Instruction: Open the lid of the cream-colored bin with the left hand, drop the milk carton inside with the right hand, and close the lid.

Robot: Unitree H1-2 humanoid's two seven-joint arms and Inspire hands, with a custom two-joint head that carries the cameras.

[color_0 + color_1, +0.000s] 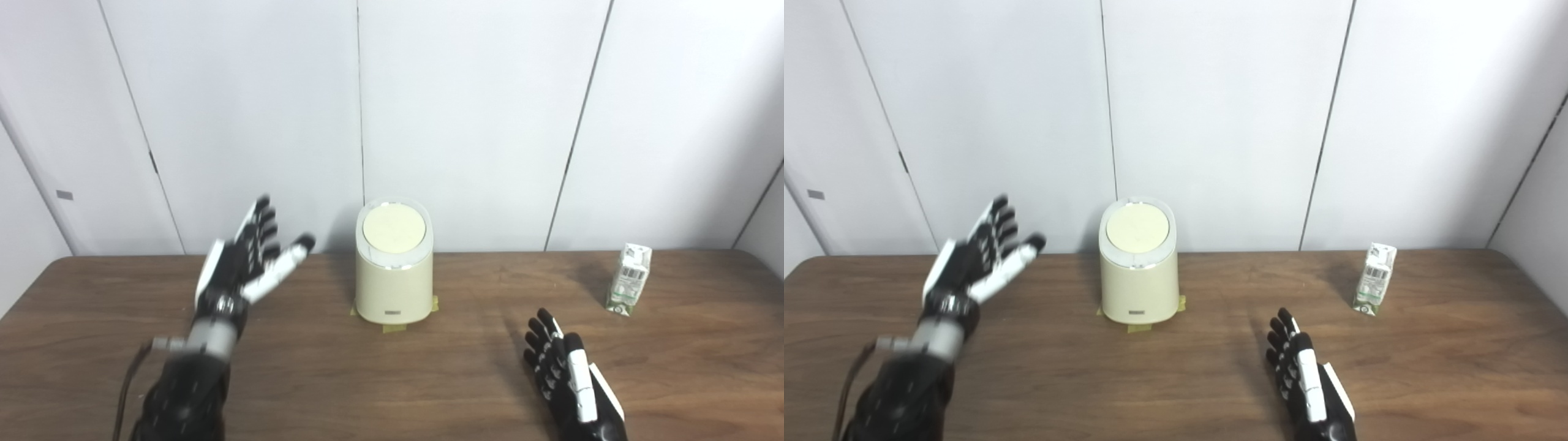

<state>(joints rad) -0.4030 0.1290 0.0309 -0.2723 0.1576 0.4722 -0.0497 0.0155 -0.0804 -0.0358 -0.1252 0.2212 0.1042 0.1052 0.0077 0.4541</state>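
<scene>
Bin, cream-colored, is standing upright at the middle of the wooden table, near the back edge, with its round lid sitting shut on top and strips of yellowish tape showing at its base. Working left to right: the left hand is hovering raised above the table, well left of the bin, fingers spread wide and pointing up and toward the back wall, thumb reaching toward the bin without touching it; it is holding nothing. The bin is sitting between the two hands. The right hand is lying low over the table, front right of the bin, fingers loosely extended and slightly apart, also holding nothing. Farther right, the milk carton is standing upright, leaning slightly, on the table near the back edge, well apart from both the bin and the right hand.
</scene>
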